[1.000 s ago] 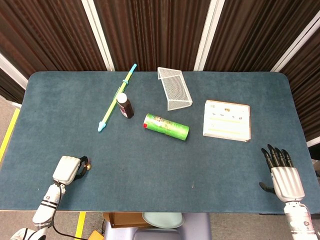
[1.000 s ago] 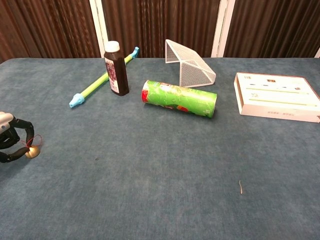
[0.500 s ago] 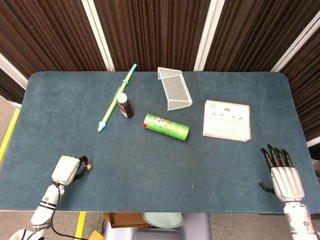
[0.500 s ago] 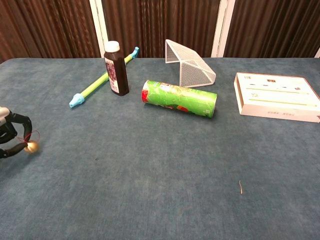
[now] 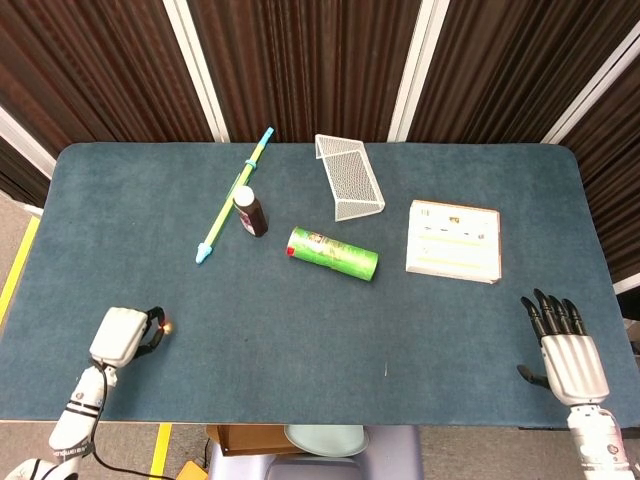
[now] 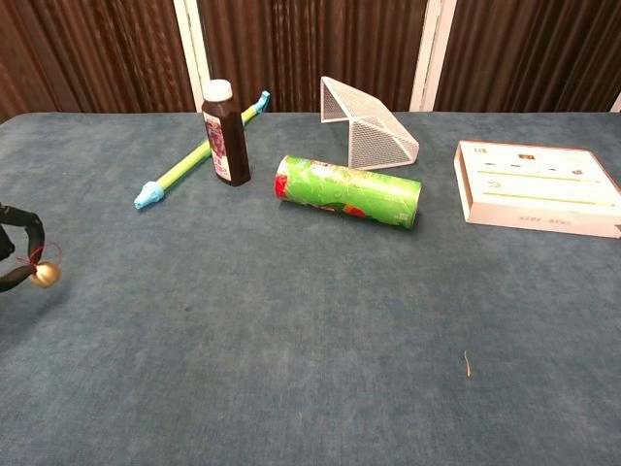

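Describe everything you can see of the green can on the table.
The green can is a long tube lying on its side on the blue table, near the middle. Its wrap is bright green with small red and pale print, too small to read; the end toward the bottle is red. It looks like a card or plastic canister. Nothing touches it; both hands are far off.

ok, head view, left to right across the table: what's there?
left hand pinching a small gold ball → green-and-blue stick → green can → white box → right hand. Bottle and wire rack overlap their neighbours, so left out.
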Controlling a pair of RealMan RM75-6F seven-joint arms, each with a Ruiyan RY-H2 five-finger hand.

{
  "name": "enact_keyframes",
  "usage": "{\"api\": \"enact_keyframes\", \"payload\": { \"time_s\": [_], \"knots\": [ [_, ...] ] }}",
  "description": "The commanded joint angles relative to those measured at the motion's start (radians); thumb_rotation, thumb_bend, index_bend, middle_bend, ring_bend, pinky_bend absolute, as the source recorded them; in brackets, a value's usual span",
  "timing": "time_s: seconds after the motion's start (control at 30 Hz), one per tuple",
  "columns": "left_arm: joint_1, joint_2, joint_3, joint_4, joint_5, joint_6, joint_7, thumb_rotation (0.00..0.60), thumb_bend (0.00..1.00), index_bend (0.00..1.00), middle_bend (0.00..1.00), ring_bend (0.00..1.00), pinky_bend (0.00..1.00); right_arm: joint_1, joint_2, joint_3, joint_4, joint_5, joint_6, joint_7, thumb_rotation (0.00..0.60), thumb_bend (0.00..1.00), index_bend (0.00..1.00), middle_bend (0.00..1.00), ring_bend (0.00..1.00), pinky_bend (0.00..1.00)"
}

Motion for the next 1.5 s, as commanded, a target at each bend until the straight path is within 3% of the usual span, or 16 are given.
{"api": "enact_keyframes", "payload": {
  "time_s": [0.03, 0.1, 0.2, 0.3, 0.87, 1.0, 1.2, 1.4, 1.5],
  "knots": [
    [-0.012, -0.022, -0.024, 0.025, -0.03, -0.03, -0.011, 0.6, 0.42, 0.64, 0.97, 0.94, 1.0, 0.007, -0.005, 0.0, 0.001, 0.01, -0.018, -0.006, 0.6, 0.23, 0.0, 0.0, 0.0, 0.0],
    [-0.011, -0.011, 0.015, 0.009, 0.01, -0.033, 0.013, 0.6, 0.42, 0.64, 0.97, 0.94, 1.0, 0.006, -0.006, -0.005, 0.002, 0.003, -0.016, -0.007, 0.6, 0.23, 0.0, 0.0, 0.0, 0.0],
    [-0.008, -0.025, -0.004, 0.008, 0.02, 0.016, 0.037, 0.6, 0.42, 0.63, 0.97, 0.94, 1.0, 0.01, -0.007, -0.001, 0.005, 0.021, -0.031, -0.011, 0.6, 0.23, 0.0, 0.0, 0.0, 0.0],
    [-0.016, -0.031, -0.033, 0.023, -0.018, -0.005, 0.011, 0.6, 0.42, 0.63, 0.97, 0.94, 1.0, 0.008, 0.0, -0.002, -0.003, 0.009, -0.021, 0.002, 0.6, 0.23, 0.0, 0.0, 0.0, 0.0],
    [-0.014, -0.043, -0.01, 0.05, -0.019, -0.033, 0.003, 0.6, 0.42, 0.58, 0.97, 0.94, 1.0, -0.001, 0.005, 0.0, -0.004, 0.003, -0.002, 0.009, 0.6, 0.23, 0.0, 0.0, 0.0, 0.0],
    [-0.013, -0.043, -0.007, 0.052, -0.022, -0.039, 0.007, 0.6, 0.42, 0.5, 0.96, 0.94, 1.0, -0.001, 0.005, -0.001, -0.005, 0.003, -0.004, 0.006, 0.6, 0.23, 0.0, 0.0, 0.0, 0.0],
    [-0.012, -0.032, -0.006, 0.032, -0.031, -0.05, 0.025, 0.6, 0.41, 0.19, 0.94, 0.93, 1.0, -0.001, 0.002, 0.0, -0.001, -0.003, 0.001, 0.011, 0.6, 0.23, 0.0, 0.0, 0.0, 0.0],
    [0.011, -0.005, -0.001, -0.005, -0.004, 0.019, 0.048, 0.6, 0.41, 0.11, 0.9, 0.89, 1.0, -0.004, 0.004, -0.001, -0.002, -0.011, 0.01, 0.017, 0.6, 0.23, 0.0, 0.0, 0.0, 0.0],
    [0.05, 0.043, 0.009, -0.063, 0.027, 0.112, 0.057, 0.6, 0.41, 0.1, 0.75, 0.77, 0.96, -0.006, 0.008, -0.002, -0.005, -0.014, 0.014, 0.022, 0.6, 0.23, 0.0, 0.0, 0.0, 0.0]
  ]
}}
